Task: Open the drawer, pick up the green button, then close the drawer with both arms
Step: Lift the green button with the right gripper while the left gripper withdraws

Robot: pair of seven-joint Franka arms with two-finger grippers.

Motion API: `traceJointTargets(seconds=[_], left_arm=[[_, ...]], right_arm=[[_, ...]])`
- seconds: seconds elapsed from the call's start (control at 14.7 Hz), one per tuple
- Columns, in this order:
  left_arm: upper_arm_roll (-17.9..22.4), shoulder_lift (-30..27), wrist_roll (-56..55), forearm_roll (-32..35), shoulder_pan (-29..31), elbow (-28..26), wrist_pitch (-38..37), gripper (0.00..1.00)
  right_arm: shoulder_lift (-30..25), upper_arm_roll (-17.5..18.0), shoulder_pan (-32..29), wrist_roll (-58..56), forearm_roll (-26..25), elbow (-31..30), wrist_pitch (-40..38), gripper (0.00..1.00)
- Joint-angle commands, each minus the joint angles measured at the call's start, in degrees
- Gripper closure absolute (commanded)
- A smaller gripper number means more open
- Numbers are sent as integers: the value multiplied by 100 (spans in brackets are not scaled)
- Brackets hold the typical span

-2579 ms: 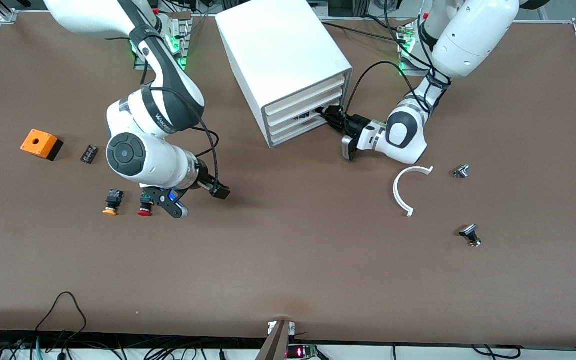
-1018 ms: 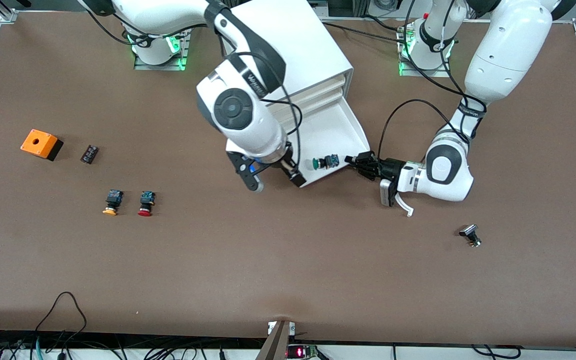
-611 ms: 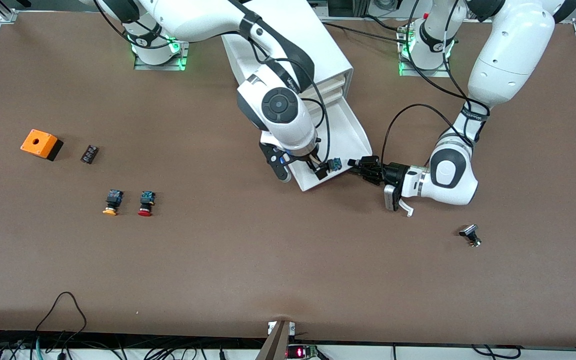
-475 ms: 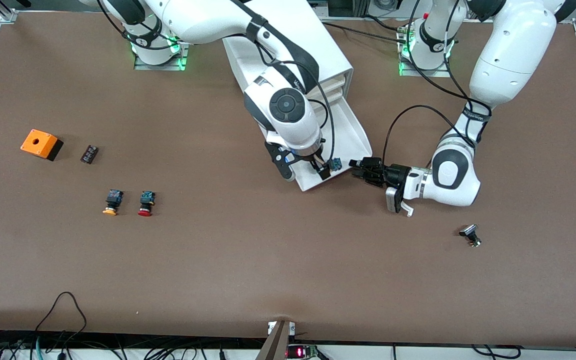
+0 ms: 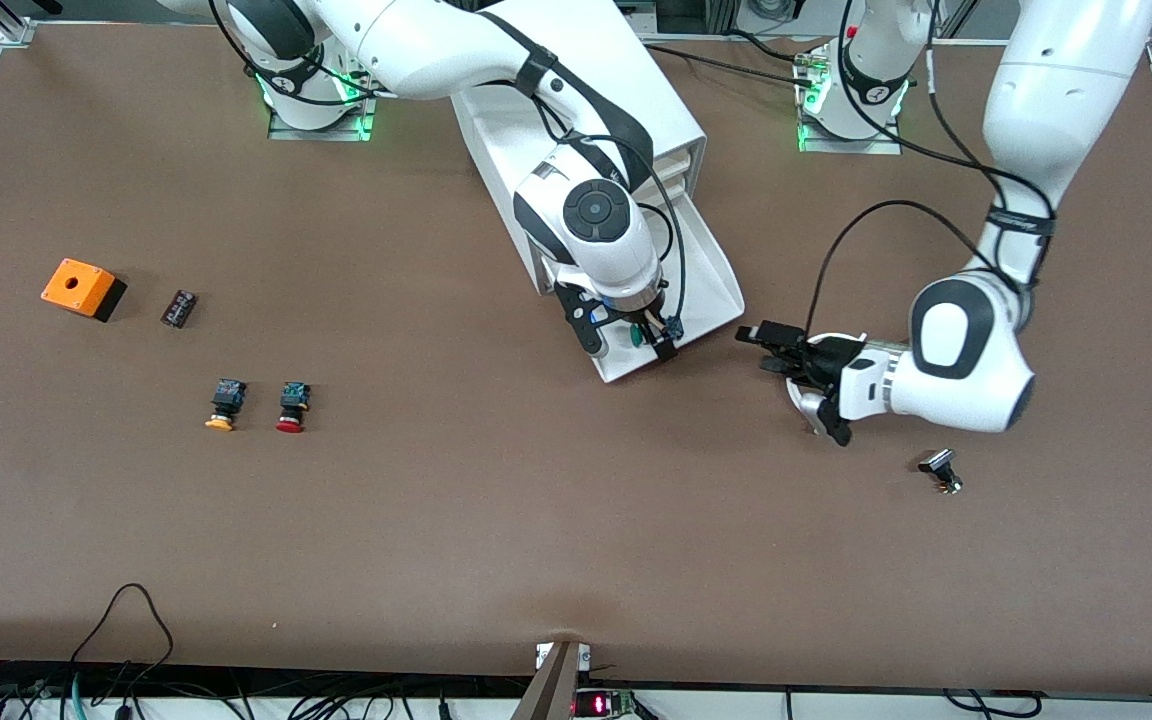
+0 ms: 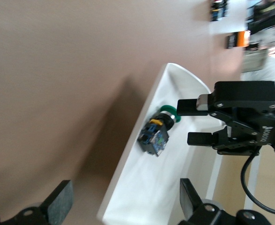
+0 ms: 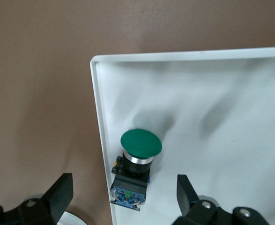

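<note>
A: What changed around the drawer (image 5: 711, 290)?
B: The left gripper (image 5: 804, 385) let go, backed off, fingers wide.
A: And the green button (image 7: 136, 163)?
B: Inside the drawer's front corner; the right gripper (image 5: 626, 338) hovers over it, spread wide.

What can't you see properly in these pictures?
- Front view: green button mostly hidden by the right gripper, jaws open either side of it in the open drawer.
- Front view: cabinet front largely covered by the right arm.
- Front view: silver part, near the open left gripper over the table, too small to name.
- Right wrist view: drawer cut off by the edges.
</note>
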Motion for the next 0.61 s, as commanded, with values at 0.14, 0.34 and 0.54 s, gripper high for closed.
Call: traceJointTargets(seconds=[0.14,0.34,0.54], left_arm=[[12,-72,-1318,1777,27,1079,-308,0],[3,-274,-2312,2699,-52,1211,-299,0],[-85,-328,-3201,4106,-131,1833,-595,0]], right_arm=[[314,-50,159,304,-82,247,358,2],[358,-50,221,348,-82,238,411,3],[394,-50,265,331,-91,238,420,24]])
